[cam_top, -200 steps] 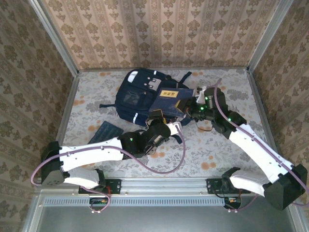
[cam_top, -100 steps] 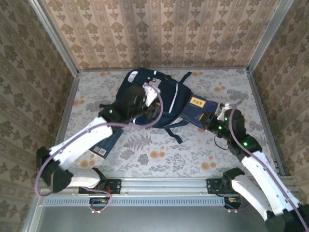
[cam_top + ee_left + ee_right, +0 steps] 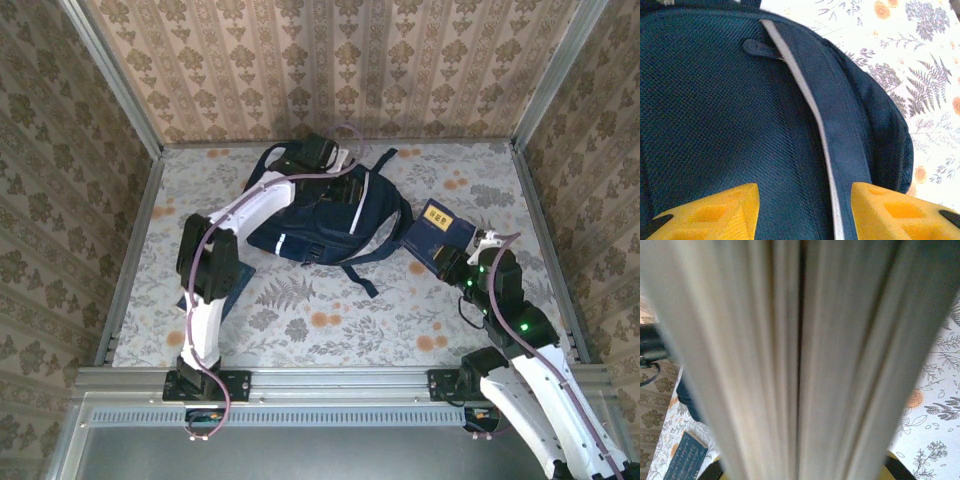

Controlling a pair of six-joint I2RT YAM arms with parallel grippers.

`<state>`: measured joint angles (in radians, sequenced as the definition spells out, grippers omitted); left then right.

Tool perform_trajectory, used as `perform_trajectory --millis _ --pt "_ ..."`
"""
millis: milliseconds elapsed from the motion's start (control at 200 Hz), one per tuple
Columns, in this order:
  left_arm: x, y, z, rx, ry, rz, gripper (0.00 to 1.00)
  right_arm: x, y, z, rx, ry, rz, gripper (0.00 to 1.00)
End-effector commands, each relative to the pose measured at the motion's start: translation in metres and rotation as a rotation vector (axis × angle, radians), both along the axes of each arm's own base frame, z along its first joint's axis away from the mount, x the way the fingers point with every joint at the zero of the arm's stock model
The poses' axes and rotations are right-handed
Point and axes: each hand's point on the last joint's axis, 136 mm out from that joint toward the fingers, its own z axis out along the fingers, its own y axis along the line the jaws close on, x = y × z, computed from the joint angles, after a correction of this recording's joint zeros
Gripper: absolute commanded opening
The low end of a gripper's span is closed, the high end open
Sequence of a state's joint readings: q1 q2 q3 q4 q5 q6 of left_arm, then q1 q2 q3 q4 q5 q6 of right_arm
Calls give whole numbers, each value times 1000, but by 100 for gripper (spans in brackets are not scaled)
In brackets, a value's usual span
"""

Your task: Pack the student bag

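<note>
Pinching the navy book [image 3: 432,232] aside, right claw [image 3: 458,262] seemingly gave the open, empty left claw [image 3: 805,205] room at the student bag [image 3: 330,225].

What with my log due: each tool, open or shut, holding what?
Left tool: open, over the bag.
Right tool: shut on a book.

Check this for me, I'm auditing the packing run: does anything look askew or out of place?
The student bag lies slumped flat, one strap trailing loose across the table. The navy book is held tilted in the right claw, outside the bag. Nothing looks spilled or damaged.
</note>
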<state>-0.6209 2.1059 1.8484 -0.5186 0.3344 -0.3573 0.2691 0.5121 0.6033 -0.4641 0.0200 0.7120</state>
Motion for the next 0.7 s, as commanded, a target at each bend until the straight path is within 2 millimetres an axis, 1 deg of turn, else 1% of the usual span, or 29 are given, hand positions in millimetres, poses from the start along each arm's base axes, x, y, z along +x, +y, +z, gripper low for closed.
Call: perform_trajectory --millis 0,170,260,400,575,695 --pt "-4 -19 9 -146 132 -7 52 0 1 -6 6 1 1 0" --pt "-1 -28 -6 -165 167 -26 49 1 7 -16 37 9 16 0" --pt "-3 -35 -7 -184 187 -43 48 2 7 -20 47 19 14 0" --pt "-9 -43 -13 -167 196 -60 47 2 10 -22 72 26 20 0" --pt "-11 -47 -32 -148 252 -62 43 1 13 -24 99 32 27 0" --pt "-10 -50 -38 -158 268 -54 42 1 14 -23 107 28 30 0"
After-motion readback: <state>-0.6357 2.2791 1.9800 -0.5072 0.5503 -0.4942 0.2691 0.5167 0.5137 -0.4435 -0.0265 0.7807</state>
